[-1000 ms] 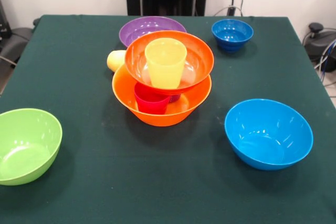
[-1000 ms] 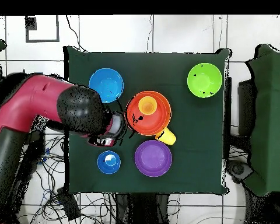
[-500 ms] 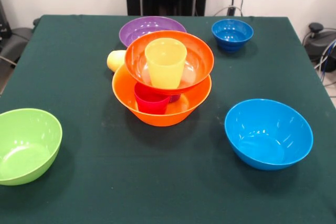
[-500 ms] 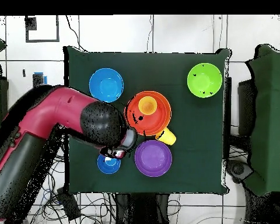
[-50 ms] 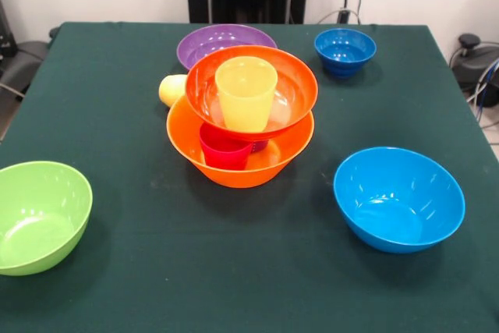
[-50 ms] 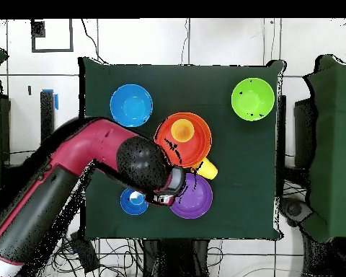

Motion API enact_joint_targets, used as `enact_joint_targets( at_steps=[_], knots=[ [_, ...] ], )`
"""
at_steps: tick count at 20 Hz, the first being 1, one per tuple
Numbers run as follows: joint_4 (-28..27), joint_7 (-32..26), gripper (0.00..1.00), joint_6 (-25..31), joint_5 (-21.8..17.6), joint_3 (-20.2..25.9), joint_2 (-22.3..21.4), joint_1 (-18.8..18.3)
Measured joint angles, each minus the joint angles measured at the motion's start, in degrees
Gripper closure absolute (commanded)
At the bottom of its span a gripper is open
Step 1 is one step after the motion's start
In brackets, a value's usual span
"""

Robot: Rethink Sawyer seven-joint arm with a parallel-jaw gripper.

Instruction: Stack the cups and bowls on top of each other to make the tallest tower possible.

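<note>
The tower stands mid-table. Its base is the large orange-yellow bowl (image 5: 238, 165), which holds a red-pink cup (image 5: 224, 150) and a sliver of the purple cup (image 5: 260, 146). A red-orange bowl (image 5: 251, 83) rests on those cups with an orange-yellow cup (image 5: 245, 93) upright inside it. A pale yellow cup (image 5: 172, 89) lies on its side against the tower. My gripper (image 6: 169, 191) shows only in the overhead view. It hangs over the edge of the purple bowl (image 6: 197, 198), beside the small dark blue bowl (image 6: 132, 202).
A light blue bowl (image 5: 398, 197) and a lime green bowl (image 5: 39, 214) stand apart near the table's front corners. My red arm (image 6: 75, 162) crosses one side of the table in the overhead view. Cables and furniture ring the table.
My arm has swung from beside the tower, past the small dark blue bowl, onto the purple bowl's edge. No bowl or cup has moved.
</note>
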Motion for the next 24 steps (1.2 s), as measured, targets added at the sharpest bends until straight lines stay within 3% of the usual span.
enact_joint_targets(
  at_steps=[9, 24],
  knots=[
    [3.5, -4.2, 0.0, 3.0, -1.0, 3.0, 2.0, 0.3],
    [7.3, -4.3, 0.0, 7.2, -1.0, 7.0, 2.5, 0.3]
  ],
)
